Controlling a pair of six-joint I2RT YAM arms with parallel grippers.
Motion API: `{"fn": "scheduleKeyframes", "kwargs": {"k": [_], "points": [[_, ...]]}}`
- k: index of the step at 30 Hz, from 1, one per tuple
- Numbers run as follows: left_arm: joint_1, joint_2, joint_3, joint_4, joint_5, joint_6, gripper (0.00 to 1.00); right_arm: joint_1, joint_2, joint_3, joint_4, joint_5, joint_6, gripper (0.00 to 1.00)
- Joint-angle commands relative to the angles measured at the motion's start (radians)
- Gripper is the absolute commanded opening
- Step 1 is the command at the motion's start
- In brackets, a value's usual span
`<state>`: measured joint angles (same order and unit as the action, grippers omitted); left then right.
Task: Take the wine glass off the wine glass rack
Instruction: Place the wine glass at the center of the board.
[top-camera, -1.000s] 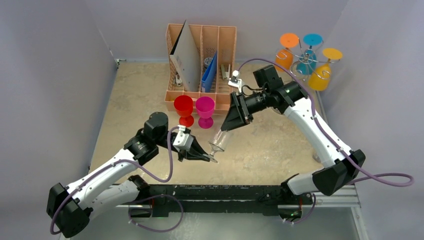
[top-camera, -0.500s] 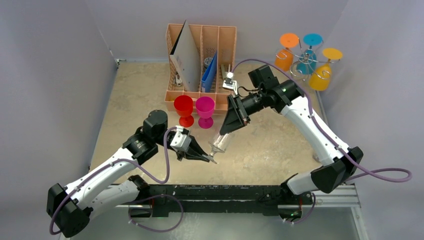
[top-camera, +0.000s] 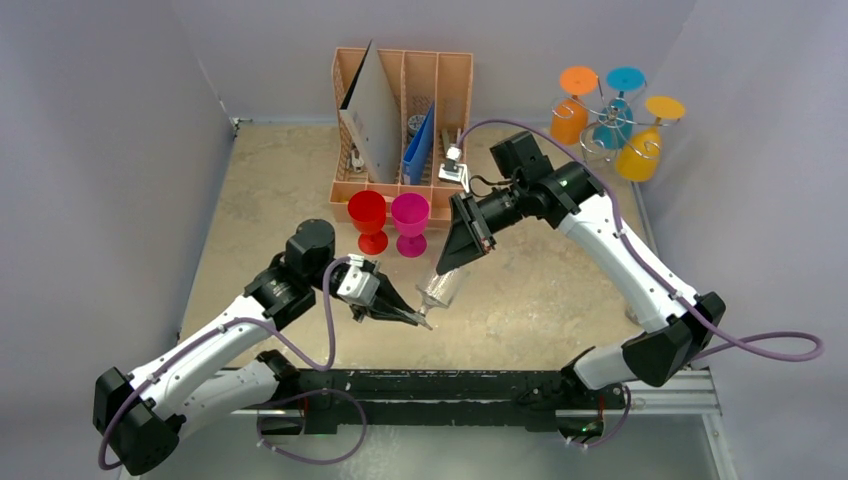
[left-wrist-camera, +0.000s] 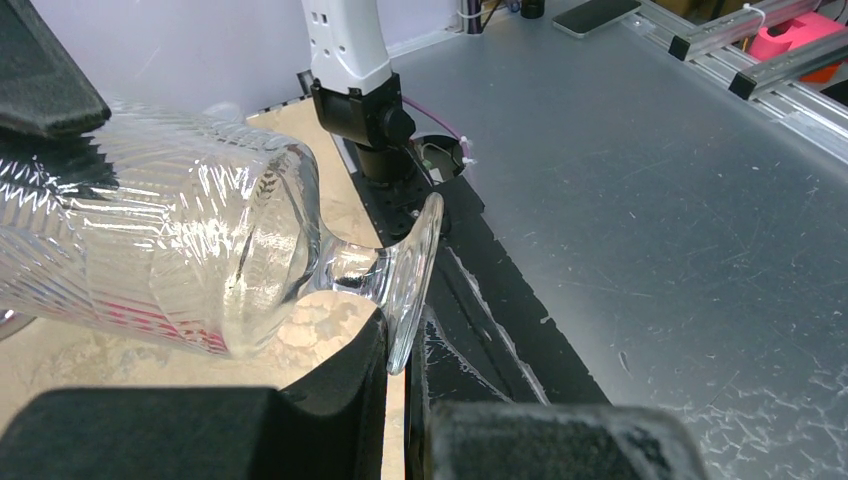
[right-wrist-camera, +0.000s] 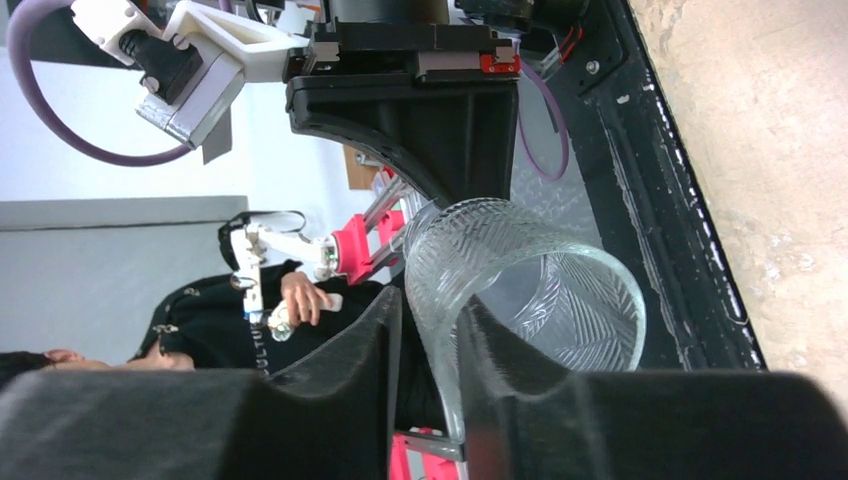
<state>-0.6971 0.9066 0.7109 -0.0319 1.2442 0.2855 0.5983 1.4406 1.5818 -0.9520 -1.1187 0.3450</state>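
Clear wine glass (top-camera: 440, 288), chevron-ribbed. Red goblet (top-camera: 367, 213), magenta goblet (top-camera: 410, 213). Orange glass (top-camera: 568, 120), teal glass (top-camera: 612, 125) and yellow glass (top-camera: 638, 158) on silver wine glass rack (top-camera: 597, 150). Peach organiser (top-camera: 452, 90), blue folder (top-camera: 420, 145). Mottled beige tabletop (top-camera: 280, 200).

place: robotics lab, I'd say. Looks like a test cell, not anyone's home.
bench (top-camera: 270, 200): tan top boxed in by plain grey panels (top-camera: 100, 150) on three sides
mounting: the two arms (top-camera: 630, 255) I'm driving are bolted to a black rail (top-camera: 450, 385) on the near edge
props: a wine glass rack (top-camera: 601, 117) and a peach organiser (top-camera: 452, 75), set out like test items
beyond: wrist cams catch a bare metal tabletop (left-wrist-camera: 650, 200), aluminium extrusion (left-wrist-camera: 780, 65) and a seated person (right-wrist-camera: 200, 320)
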Motion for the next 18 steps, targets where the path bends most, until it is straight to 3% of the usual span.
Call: {"fn": "scheduleKeyframes", "kwargs": {"k": [1, 5, 9, 14, 18], "points": [[0.003, -0.004, 0.046, 0.038, -0.041, 0.027, 0.00, 0.031, -0.016, 0.015, -0.027, -0.063, 0.007, 0.22], [0.003, -0.006, 0.041, 0.034, -0.044, 0.027, 0.00, 0.031, -0.026, 0.022, -0.006, -0.069, 0.022, 0.15], [0.004, -0.008, 0.039, 0.033, -0.068, 0.032, 0.00, 0.031, -0.029, 0.023, 0.010, -0.070, 0.033, 0.00], [0.004, -0.015, 0.032, 0.037, -0.098, 0.026, 0.01, 0.031, -0.049, -0.003, 0.064, -0.065, 0.053, 0.00], [0.003, -0.028, 0.030, 0.039, -0.125, 0.004, 0.11, 0.031, -0.083, -0.049, 0.156, -0.053, 0.120, 0.00]]}}
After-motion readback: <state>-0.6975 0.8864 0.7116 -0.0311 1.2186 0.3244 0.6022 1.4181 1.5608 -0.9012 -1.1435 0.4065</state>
